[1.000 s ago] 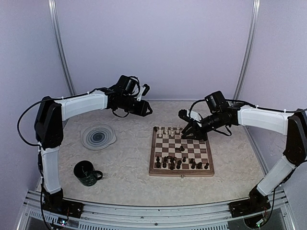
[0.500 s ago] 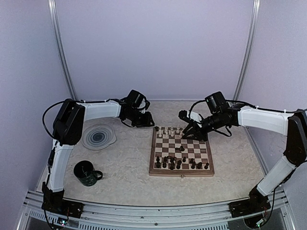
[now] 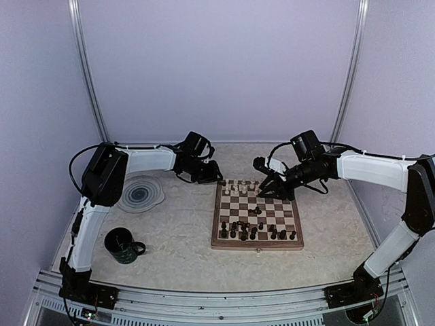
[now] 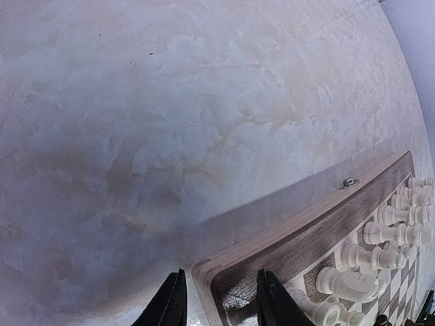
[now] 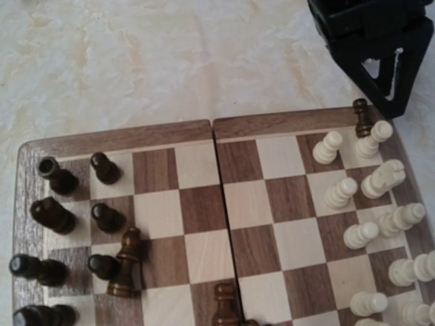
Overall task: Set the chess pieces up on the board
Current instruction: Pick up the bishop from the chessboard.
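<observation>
Biggest thing first: the beige marbled table. The square wooden chessboard with dark brown and cream checks sits right of centre in the top view. Over on the left are a round grey swirl-patterned plate and, below it, a dark green mug. Neither has any pieces on it that I can see.

The left gripper is down at the board's upper left corner. Its wrist view shows the jaws partly open and straddling that corner, with nothing between them. The right gripper hangs over the top edge of the board. Its own camera doesn't show the fingers, so I can't tell if it's open or holding anything.

Progress-wise I'd call it maybe halfway. The pale cream chess pieces are all bunched into the far rows but packed unevenly, not clearly one per square. The dark brown-black chess pieces are mostly in the near rows, though they're messy, and a few look tipped. A tall dark piece sits out of line, and another is out toward mid-board. One small dark pawn is perched on the rim at the cream end, so it's on the wrong side entirely. What's left is mostly sorting and straightening.
</observation>
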{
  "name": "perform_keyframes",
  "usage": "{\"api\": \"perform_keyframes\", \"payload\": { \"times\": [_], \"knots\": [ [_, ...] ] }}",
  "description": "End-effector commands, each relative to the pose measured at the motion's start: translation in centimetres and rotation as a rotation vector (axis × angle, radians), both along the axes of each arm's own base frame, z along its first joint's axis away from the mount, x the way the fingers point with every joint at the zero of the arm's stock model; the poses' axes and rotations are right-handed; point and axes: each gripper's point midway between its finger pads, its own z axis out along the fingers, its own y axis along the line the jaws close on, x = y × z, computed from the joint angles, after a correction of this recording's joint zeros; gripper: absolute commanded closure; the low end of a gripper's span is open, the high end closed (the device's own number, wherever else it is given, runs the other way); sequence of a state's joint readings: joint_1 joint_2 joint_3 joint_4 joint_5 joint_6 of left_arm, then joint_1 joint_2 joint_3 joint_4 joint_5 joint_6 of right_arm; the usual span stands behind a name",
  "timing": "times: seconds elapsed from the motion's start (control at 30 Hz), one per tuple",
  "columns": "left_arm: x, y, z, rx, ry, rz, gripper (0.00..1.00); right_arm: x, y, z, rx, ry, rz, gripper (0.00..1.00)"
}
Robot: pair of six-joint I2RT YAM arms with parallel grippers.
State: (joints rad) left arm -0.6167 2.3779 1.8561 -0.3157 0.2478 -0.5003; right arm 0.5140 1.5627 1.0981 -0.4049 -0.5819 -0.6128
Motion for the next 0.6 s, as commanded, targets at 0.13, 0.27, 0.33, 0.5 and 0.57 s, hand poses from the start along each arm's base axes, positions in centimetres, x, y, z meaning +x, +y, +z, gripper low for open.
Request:
{"api": "perform_keyframes", "payload": {
  "times": [0.13,0.27,0.33,0.5,0.57],
  "knots": [
    [0.6,-0.6,1.2,-0.039,-0.048,0.018,0.64,0.2,-0.4,0.1,0.002,-0.016,-0.004,0.71],
    [0.3,-0.1,2.7,-0.058,-0.082,0.027,0.64,0.1,-0.4,0.0,0.001,-0.011,-0.005,0.71],
    [0.2,0.3,4.1,-0.086,-0.119,0.034,0.64,0.1,-0.4,0.1,0.002,-0.012,-0.004,0.71],
    [-1.1,1.0,6.1,-0.154,-0.136,0.033,0.69,0.1,-0.3,0.0,0.004,-0.01,-0.002,0.71],
    [-1.8,1.2,6.4,-0.2,-0.108,0.028,0.69,0.1,-0.3,0.0,0.004,-0.008,-0.002,0.71]
  ]
}}
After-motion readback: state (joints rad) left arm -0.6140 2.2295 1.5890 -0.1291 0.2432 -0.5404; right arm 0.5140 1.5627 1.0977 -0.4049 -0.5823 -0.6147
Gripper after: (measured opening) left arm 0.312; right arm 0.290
